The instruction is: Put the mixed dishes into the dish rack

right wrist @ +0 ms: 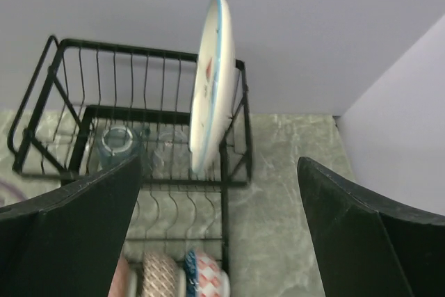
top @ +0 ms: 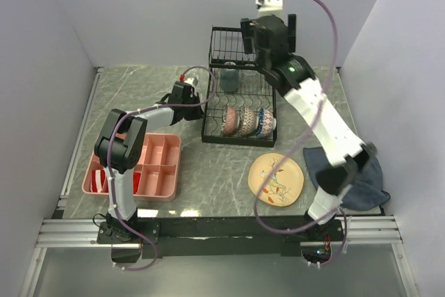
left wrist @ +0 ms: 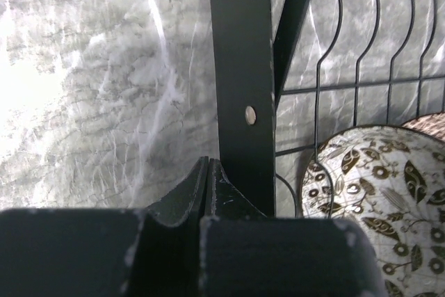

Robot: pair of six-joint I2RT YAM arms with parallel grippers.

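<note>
The black wire dish rack (top: pixel 240 95) stands mid-table. The white watermelon plate (right wrist: pixel 208 88) stands on edge in its upper shelf (right wrist: pixel 139 53). My right gripper (right wrist: pixel 219 165) is open wide above the shelf, its fingers (right wrist: pixel 83 220) well apart from the plate; it also shows in the top view (top: pixel 270 36). Three bowls stand in the lower slots, among them a pinkish-brown bowl (right wrist: pixel 158 276) and a blue bowl (right wrist: pixel 205 276). The tan plate (top: pixel 277 179) lies flat on the table. My left gripper (left wrist: pixel 207 165) is shut and empty beside the rack's left post (left wrist: pixel 243 67).
A pink compartment tray (top: pixel 149 165) lies at the front left by the left arm. A dark blue-grey cloth (top: pixel 365 182) lies at the front right under the right arm. A glass (right wrist: pixel 115 145) stands in the rack's back part. A brown-patterned bowl (left wrist: pixel 375 199) sits just right of the post.
</note>
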